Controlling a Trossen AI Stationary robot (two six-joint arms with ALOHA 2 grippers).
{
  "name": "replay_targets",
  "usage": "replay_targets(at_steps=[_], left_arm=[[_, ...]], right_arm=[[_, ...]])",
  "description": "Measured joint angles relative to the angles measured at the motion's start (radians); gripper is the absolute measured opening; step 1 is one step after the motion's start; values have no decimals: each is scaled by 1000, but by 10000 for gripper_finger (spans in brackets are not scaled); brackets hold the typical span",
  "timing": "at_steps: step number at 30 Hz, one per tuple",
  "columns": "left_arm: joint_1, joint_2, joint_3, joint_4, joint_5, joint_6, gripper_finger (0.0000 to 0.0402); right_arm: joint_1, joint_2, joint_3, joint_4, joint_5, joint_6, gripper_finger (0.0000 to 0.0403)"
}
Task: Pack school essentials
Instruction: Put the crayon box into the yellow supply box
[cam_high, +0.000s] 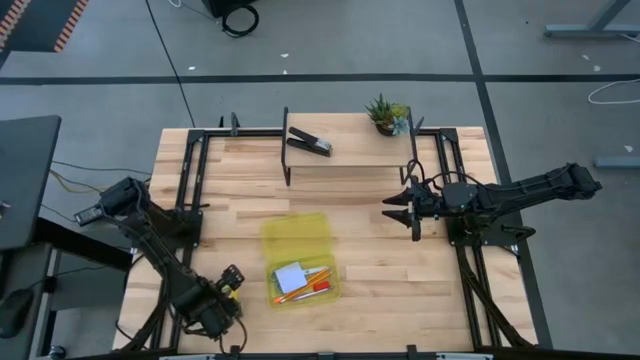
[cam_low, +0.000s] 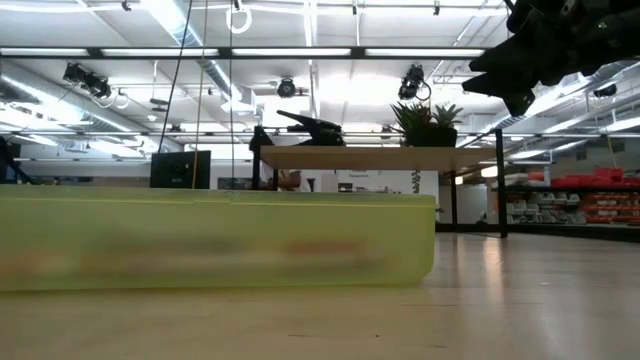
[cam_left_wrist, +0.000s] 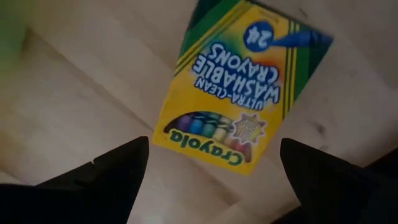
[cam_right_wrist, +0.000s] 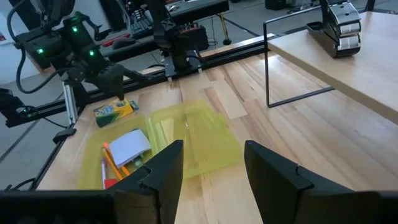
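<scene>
The green-yellow crayon box (cam_left_wrist: 242, 87) lies flat on the table just left of the open yellow case (cam_high: 298, 258). My left gripper (cam_left_wrist: 214, 168) hovers open above the box (cam_high: 232, 283), one finger on either side of its end and clear of it. In the case's tray lie the pale-blue note pad (cam_high: 290, 277) and the orange pencils (cam_high: 316, 286). The right wrist view also shows the note pad (cam_right_wrist: 130, 146) and pencils (cam_right_wrist: 112, 165). I cannot make out the scissors. My right gripper (cam_high: 395, 208) hangs open in the air right of the case, holding nothing.
A raised wooden shelf (cam_high: 350, 150) on thin black legs stands at the far side, carrying the black stapler (cam_high: 310, 141) and the small potted plant (cam_high: 387, 114). Black rails (cam_high: 190, 180) run along both table sides. Bare wood lies between the case and my right arm.
</scene>
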Motion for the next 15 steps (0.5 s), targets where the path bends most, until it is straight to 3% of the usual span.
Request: replay_targets(at_steps=[15], left_arm=[[-25,-2,-71,83,-86,98,373]], right_arm=[[0,0,0,0,0,25,177]])
